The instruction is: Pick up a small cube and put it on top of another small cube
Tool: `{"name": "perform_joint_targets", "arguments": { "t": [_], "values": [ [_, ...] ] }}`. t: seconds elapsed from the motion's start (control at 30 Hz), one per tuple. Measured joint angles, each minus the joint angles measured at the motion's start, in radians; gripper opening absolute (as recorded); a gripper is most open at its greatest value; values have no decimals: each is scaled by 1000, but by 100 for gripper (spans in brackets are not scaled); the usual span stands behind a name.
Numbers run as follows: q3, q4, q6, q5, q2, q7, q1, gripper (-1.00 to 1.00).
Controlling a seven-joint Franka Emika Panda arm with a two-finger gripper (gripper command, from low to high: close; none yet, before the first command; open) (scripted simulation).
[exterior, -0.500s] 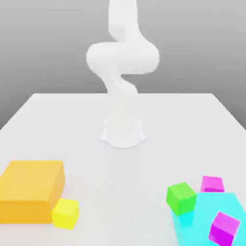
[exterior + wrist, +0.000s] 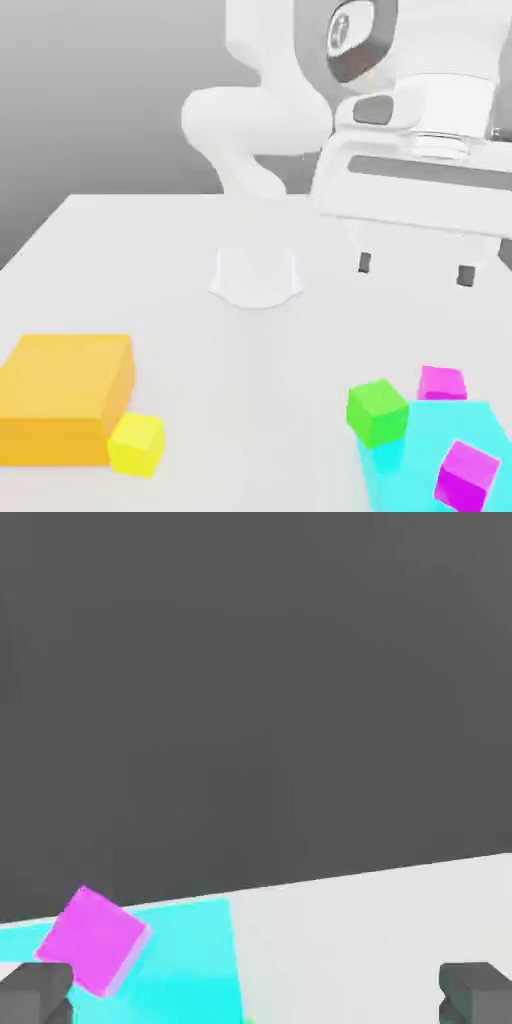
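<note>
The white arm reaches in from the upper part of the exterior view, its hand carried well above the white tabletop [image 2: 180, 300]. The claw [image 2: 412, 268] hangs on the exterior view's right with its two dark-tipped fingers [image 2: 365, 263] spread wide apart. Nothing sits between them, and they touch nothing. In the hand view the two grey fingertips [image 2: 478, 992] stand at opposite edges of the picture, confirming a wide opening.

Below the claw, toward the near edge on the exterior view's right, lies a large cyan block [image 2: 420, 470]. A magenta cube [image 2: 466, 476] rests on top of this block, turned at an angle to its edges. The hand view shows the same magenta cube [image 2: 92, 940] sitting on the cyan block [image 2: 190, 962]. A second magenta cube [image 2: 441, 383] stands at the far side of the cyan block, touching or just beside it; which one cannot be told. A green cube [image 2: 377, 411] stands at the block's corner on the side toward the exterior view's left, and it overlaps the block in this view. Whether it rests on the tabletop or leans on the block cannot be told.

On the exterior view's left, well apart from this group, lies a large orange block [image 2: 65, 395]. A small yellow cube [image 2: 137, 444] stands at its near corner, just beside it.

The arm's round white base [image 2: 256, 272] stands at the middle of the tabletop, behind all the blocks.
</note>
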Motion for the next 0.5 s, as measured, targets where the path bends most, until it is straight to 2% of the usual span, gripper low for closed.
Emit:
{"name": "perform_joint_targets", "arguments": {
  "t": [0.17,0.3,0.37,0.5],
  "values": [
    [50,-65,86,-47,174,188,79,0],
    [86,-120,166,-1,287,274,134,0],
    [68,-120,199,-31,334,317,159,0],
    [-26,-98,259,-156,427,418,231,0]
  ]
}}
